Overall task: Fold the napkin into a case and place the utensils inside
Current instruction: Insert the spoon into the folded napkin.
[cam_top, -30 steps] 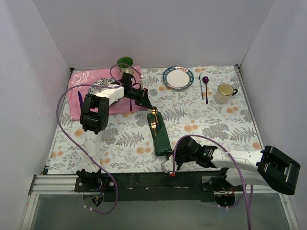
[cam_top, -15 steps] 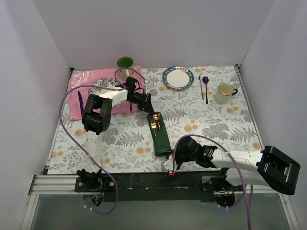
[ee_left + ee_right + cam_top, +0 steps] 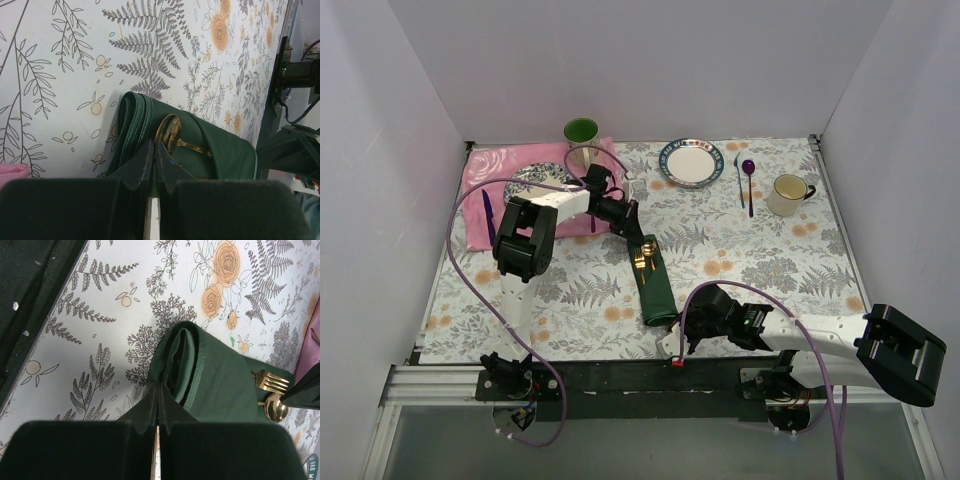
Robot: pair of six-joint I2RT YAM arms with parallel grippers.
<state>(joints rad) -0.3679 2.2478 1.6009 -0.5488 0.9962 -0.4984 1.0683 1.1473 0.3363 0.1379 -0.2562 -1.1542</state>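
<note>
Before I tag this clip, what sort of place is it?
Probably a lab test booth staged as a dining table: plain white walls enclose a floral tablecloth set with a plate and mug.

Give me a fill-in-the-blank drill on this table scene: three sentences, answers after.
1. The gold-headed utensils poke out of the far end of the folded dark ___ napkin.
2. The purple spoon lies between the plate and the cream ___.
3. The green cup stands at the far edge of the ___ cloth.
Missing words: green; mug; pink.
</note>
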